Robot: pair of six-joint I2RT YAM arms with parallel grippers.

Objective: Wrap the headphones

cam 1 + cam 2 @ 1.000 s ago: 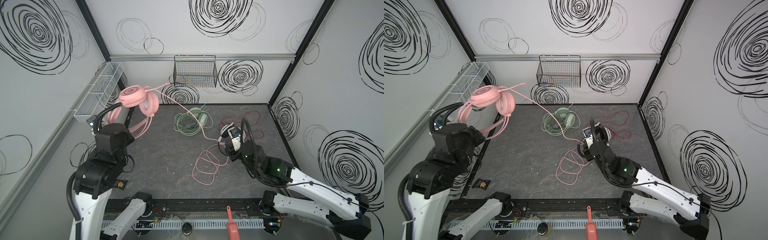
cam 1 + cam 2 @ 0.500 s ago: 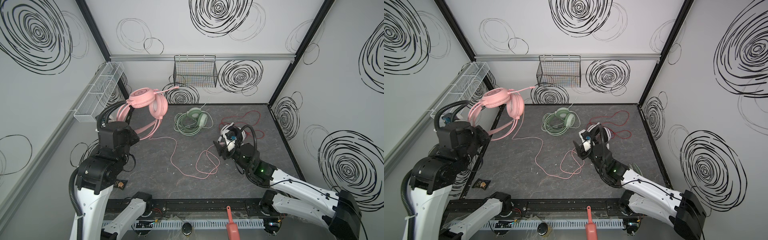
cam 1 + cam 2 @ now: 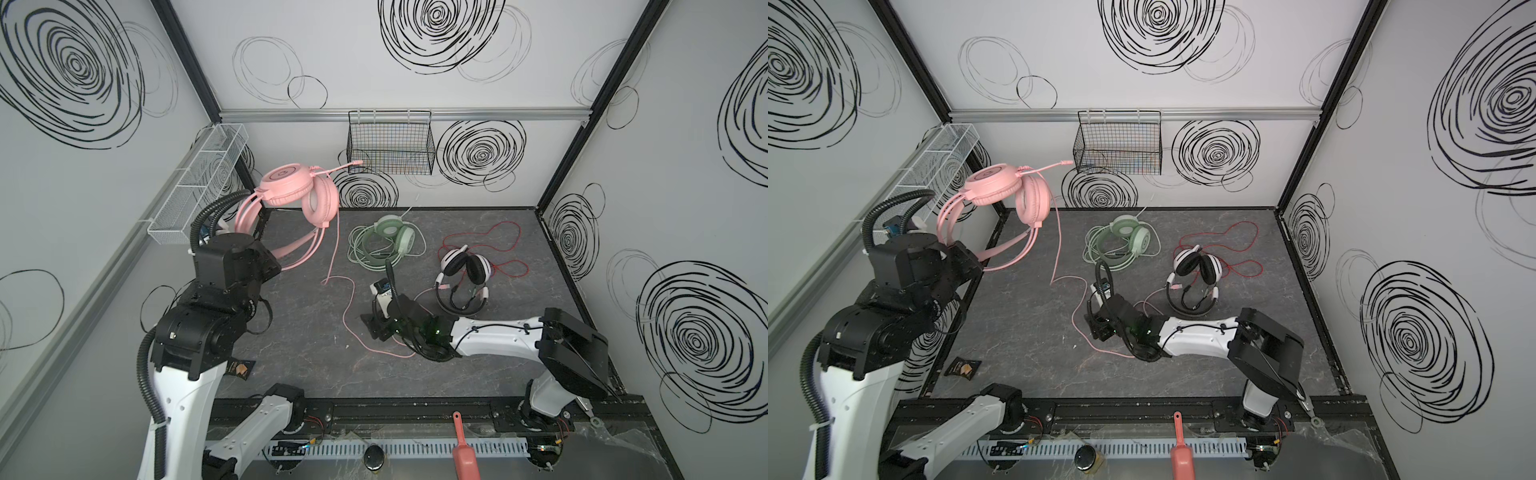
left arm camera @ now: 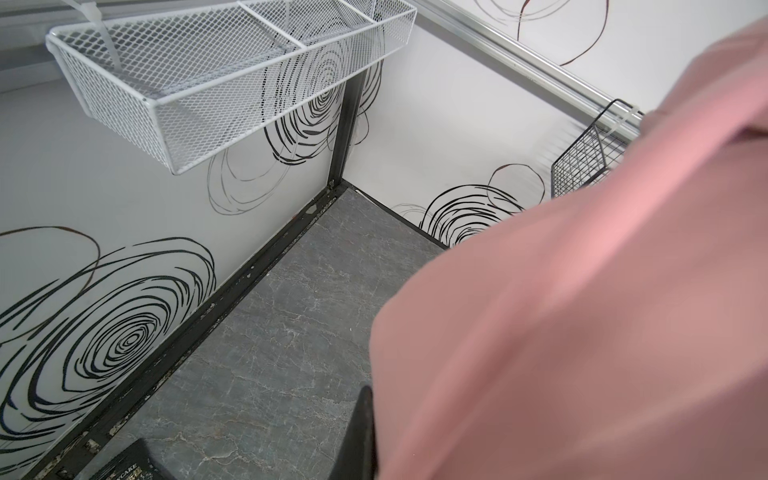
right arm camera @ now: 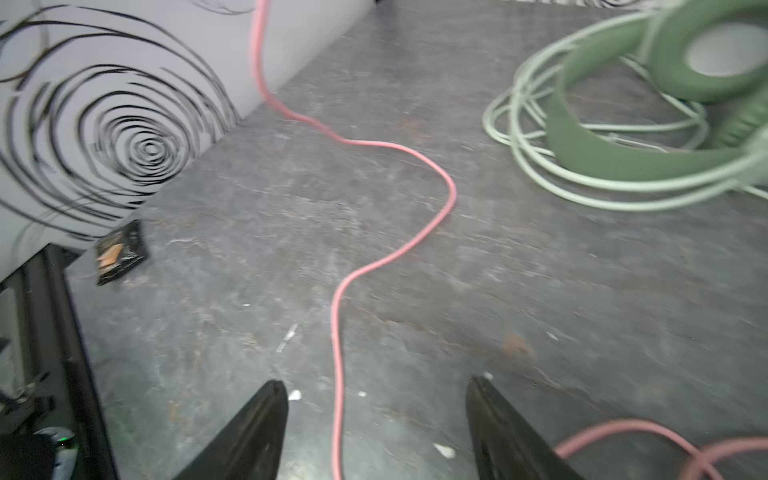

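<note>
Fingers [image 5: 257, 428] of the right gripper [image 5: 376, 384] stand wide apart well above the dark grey marbled floor [image 5: 540, 291]. The thin pink cable [image 5: 336, 332] runs between them, ungripped. It belongs to the all-pink over-ear headset [image 3: 286, 185], which hangs in the air well ahead of and above those fingers, its headband clamped in the closed left gripper [image 3: 275, 266].

I judge this to be the start of winding the pink cable: one arm holds the headset up and the other must gather the slack. My next move would be to lower the right fingers and close them on the cable where it lies between them, low enough to catch it, then carry it towards the earcups without tangling the loops near the fingers.

Ahead of the right fingers and off to one side lies the mint-green headset [image 5: 623, 162] on its pale coiled cable. The white-and-black headset with thin red cable [image 3: 478, 268] sits back behind them. A small dark foil packet [image 5: 120, 253] lies ahead by the wall.
</note>
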